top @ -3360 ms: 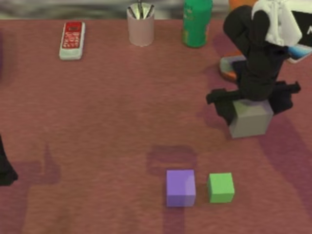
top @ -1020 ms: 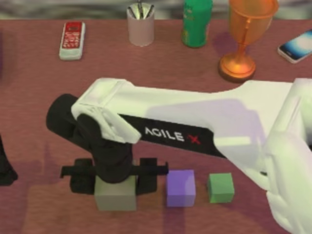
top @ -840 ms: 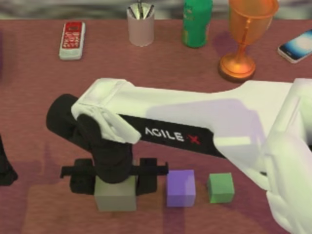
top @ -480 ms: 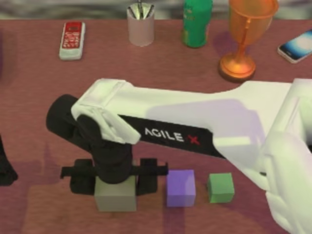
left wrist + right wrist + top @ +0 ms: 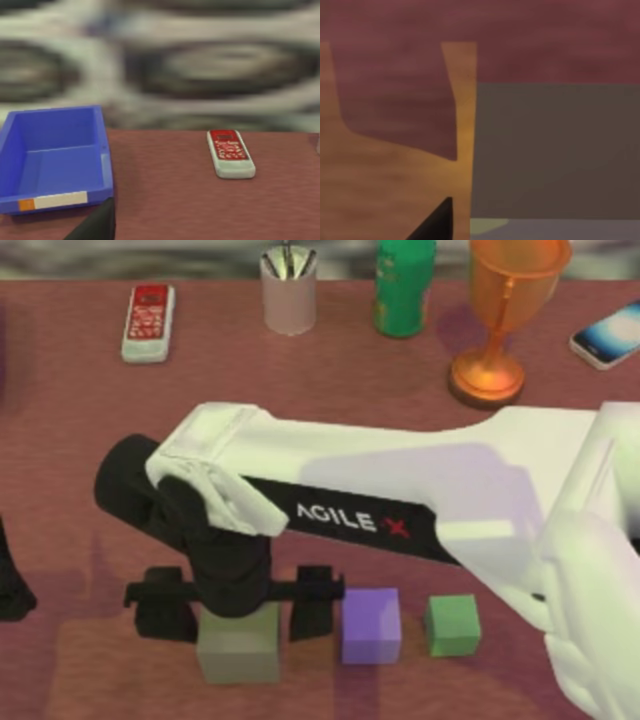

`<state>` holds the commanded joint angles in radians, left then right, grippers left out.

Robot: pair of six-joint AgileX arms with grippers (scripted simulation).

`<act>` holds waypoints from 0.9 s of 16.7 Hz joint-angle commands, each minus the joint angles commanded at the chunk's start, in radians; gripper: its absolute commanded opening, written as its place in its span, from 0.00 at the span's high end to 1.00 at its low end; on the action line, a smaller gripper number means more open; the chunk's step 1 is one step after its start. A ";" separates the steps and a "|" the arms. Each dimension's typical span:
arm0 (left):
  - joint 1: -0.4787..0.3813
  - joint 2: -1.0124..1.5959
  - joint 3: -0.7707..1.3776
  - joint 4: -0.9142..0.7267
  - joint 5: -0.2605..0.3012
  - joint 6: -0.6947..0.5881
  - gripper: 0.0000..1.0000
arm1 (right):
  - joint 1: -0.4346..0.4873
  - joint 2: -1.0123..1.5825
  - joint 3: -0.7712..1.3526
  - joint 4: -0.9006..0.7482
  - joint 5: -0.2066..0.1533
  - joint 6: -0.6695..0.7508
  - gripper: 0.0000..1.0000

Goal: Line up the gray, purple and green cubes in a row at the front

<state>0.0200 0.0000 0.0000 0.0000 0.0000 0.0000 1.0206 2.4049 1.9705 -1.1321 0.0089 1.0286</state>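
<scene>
The right arm reaches across the table (image 5: 80, 440) from the top view's right, white w/ white lettering on a black band. Its claw (image 5: 238, 612) sits over the gray cube (image 5: 240, 652) at the front of the table, fingers (image 5: 312, 602) spread wide on either side and clear of the cube's sides, so the claw is open and the cube rests on the table.

Just right of the gray cube is the purple cube (image 5: 371, 625), then the green cube (image 5: 452, 624) (smallest of the three), w/ small gaps between them, forming a rough row along the front edge.

Along the back: a red phone (image 5: 148, 322), a pale cup (image 5: 288, 292) holding utensils, a green can (image 5: 403, 285), an orange goblet (image 5: 500, 315) and a smartphone (image 5: 606, 335) at far right.

The left arm's claw (image 5: 12, 585) sits parked at the left edge; can't tell whether it is open. Its wrist view shows a blue bin (image 5: 55, 157) and the red phone.
</scene>
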 joint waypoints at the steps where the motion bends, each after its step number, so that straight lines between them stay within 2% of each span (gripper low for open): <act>1: 0.000 0.000 0.000 0.000 0.000 0.000 0.00 | 0.000 0.000 0.000 0.000 0.000 0.000 0.00; 9: 0.000 0.000 0.000 0.000 0.000 0.000 0.00 | 0.000 -0.001 0.017 -0.018 0.000 0.001 0.00; 15: 0.000 0.000 0.000 0.000 0.000 0.000 0.00 | 0.006 -0.019 0.200 -0.225 0.000 0.001 0.00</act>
<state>0.0200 0.0000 0.0000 0.0000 0.0000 0.0000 1.0267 2.3859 2.1702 -1.3572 0.0086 1.0295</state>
